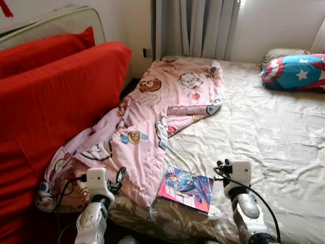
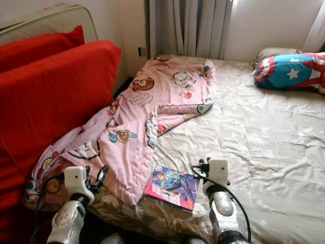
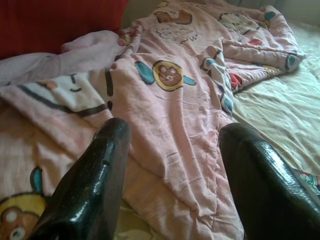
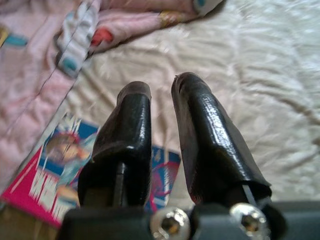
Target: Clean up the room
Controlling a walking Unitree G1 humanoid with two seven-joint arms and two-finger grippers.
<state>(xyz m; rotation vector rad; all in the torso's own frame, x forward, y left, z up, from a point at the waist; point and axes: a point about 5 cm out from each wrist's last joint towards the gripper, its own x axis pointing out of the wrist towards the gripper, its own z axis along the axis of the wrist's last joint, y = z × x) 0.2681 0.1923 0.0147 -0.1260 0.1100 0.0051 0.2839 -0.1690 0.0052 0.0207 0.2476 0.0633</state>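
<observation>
Along the robot's left, a red cushion (image 1: 61,96) stands upright against the bedside, a second red one behind it; it props the hanging edge of the pink cartoon blanket (image 1: 152,117).

Blanket: crumpled, running diagonally from the bed's near-left corner up toward the curtains (image 1: 198,25), one end folded over itself. Probably the main thing to tidy, along with the magazine.

Left gripper (image 3: 170,165): low over the blanket's near edge, fingers spread wide, nothing between them. Likely lined up to take a fold of the fabric.

Magazine (image 1: 186,188): flat on the bed's near edge, its left side just beside or touching the blanket hem, one corner at the mattress edge.

Right gripper (image 4: 160,120): above the magazine's right side, fingers drawn close with a narrow gap, holding nothing.

Bed sheet (image 1: 264,132): beige, wrinkled, bare on the right.

Far right, at the head: a star-patterned blue and red pillow (image 1: 297,71) resting against a grey one.

Containers: none seen.
</observation>
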